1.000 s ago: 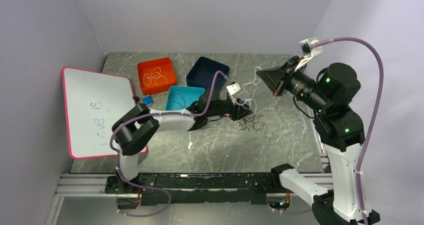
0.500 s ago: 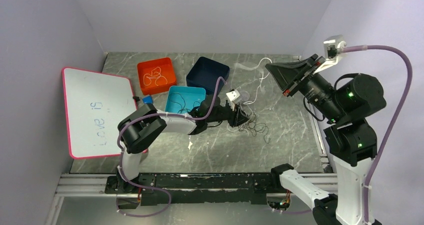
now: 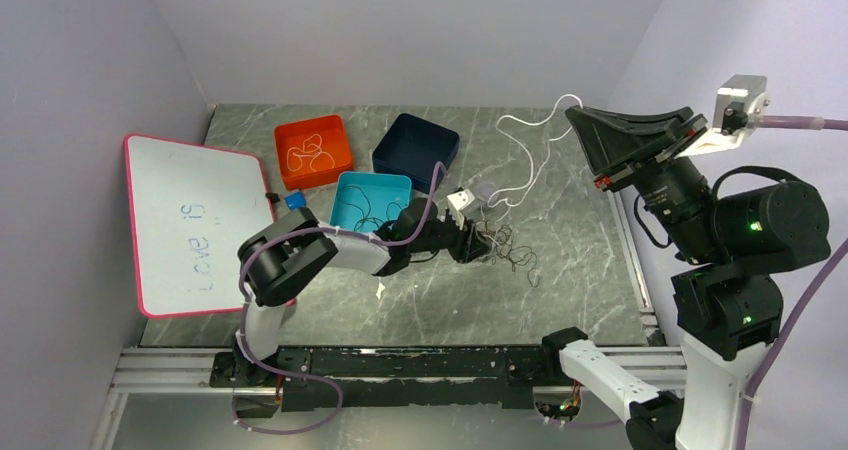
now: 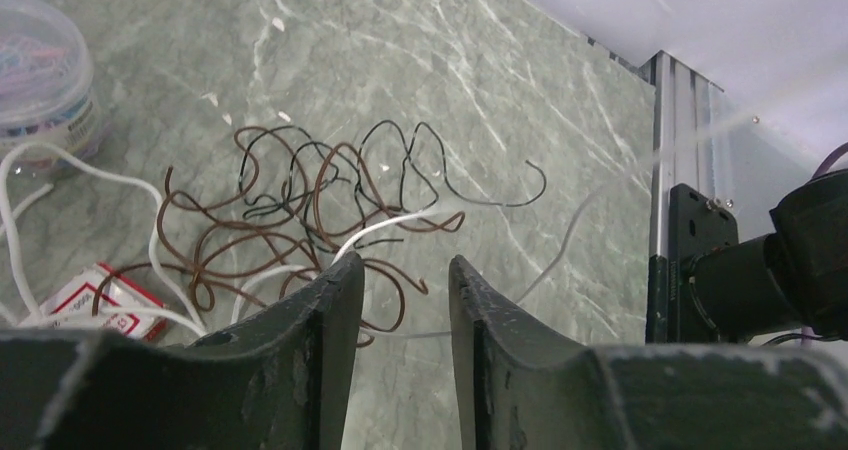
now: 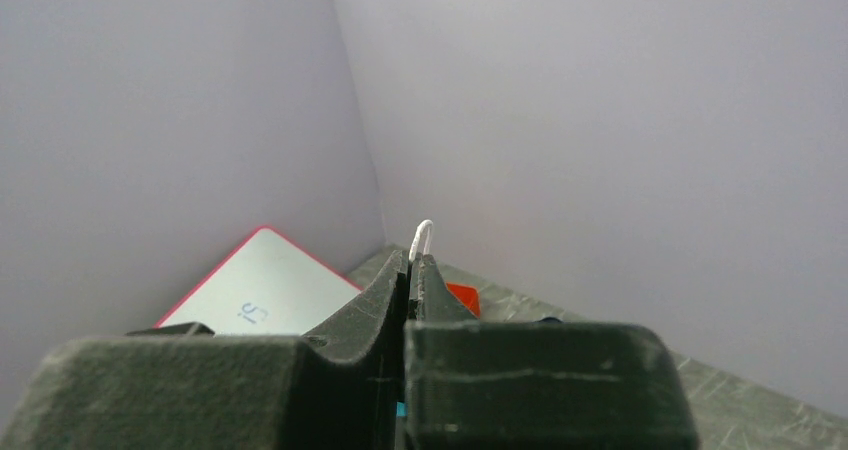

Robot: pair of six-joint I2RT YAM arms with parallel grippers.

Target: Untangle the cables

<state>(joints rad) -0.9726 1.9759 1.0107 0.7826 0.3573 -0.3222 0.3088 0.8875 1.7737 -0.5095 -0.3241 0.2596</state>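
Note:
A tangle of brown and black cables (image 3: 505, 245) lies mid-table; it also shows in the left wrist view (image 4: 320, 195). A white cable (image 3: 530, 165) runs up from the tangle to my right gripper (image 3: 578, 110), which is shut on it and held high; a white loop (image 5: 424, 232) sticks out above its closed fingertips. My left gripper (image 3: 478, 242) is low at the tangle's left edge, open, with a white strand (image 4: 380, 225) and brown loops just past its fingertips (image 4: 350, 270).
An orange bin (image 3: 313, 151), a teal bin (image 3: 369, 198) and a navy bin (image 3: 415, 144) stand at the back left. A whiteboard (image 3: 195, 220) lies at the left. A clear container (image 4: 40, 75) and a small red-and-white card (image 4: 95, 295) lie beside the tangle.
My right gripper has risen and swung right and back, drawing the white cable out of the tangle. My left gripper has shifted slightly down by the tangle.

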